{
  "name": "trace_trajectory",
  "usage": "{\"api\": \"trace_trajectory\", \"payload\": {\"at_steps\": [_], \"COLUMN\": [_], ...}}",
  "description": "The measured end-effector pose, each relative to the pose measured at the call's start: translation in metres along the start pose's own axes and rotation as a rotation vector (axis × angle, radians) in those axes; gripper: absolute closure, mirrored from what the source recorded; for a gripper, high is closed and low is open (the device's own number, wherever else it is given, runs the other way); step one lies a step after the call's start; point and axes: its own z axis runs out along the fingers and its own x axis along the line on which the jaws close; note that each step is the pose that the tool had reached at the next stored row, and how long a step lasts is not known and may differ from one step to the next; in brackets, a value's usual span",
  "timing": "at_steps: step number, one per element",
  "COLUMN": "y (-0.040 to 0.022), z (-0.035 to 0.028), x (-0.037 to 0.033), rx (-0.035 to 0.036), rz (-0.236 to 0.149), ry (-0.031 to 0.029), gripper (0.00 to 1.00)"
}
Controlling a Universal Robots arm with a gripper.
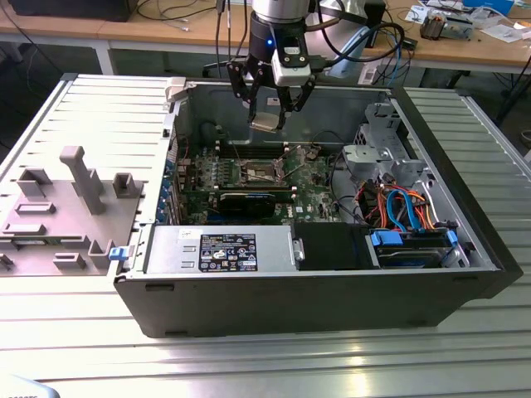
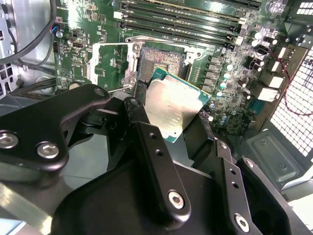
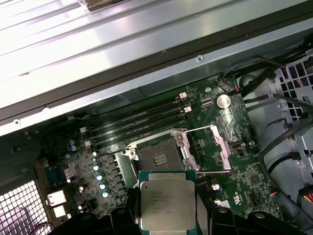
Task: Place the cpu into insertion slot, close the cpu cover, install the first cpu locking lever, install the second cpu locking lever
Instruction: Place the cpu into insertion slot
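Gripper (image 1: 270, 106) clamped on the chip (image 2: 173, 110), fingers (image 2: 151, 152) pinching two opposite edges. Chip held tilted in the air above the socket (image 3: 157, 157), not touching it, inside the open computer case (image 1: 290, 303). Judged light, stiff, thin and fragile: best taken by the edges, never across the underside contacts; smooth metal top likely slippery. Counted: one chip, one socket, one cover plate (image 3: 218, 147) swung open beside the socket.

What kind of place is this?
Probably a robot lab or workshop: an open computer case sits on a metal table, a robot hand holds the cpu above it, and cluttered workbenches stand behind.
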Motion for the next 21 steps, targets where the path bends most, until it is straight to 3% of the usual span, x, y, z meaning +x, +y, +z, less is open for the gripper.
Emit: {"api": "trace_trajectory", "payload": {"at_steps": [21], "y": [0.0000], "z": [0.0001], "x": [0.0000], "rx": [-0.0003], "rz": [0.020], "ry": [0.0002], "gripper": [0.45]}}
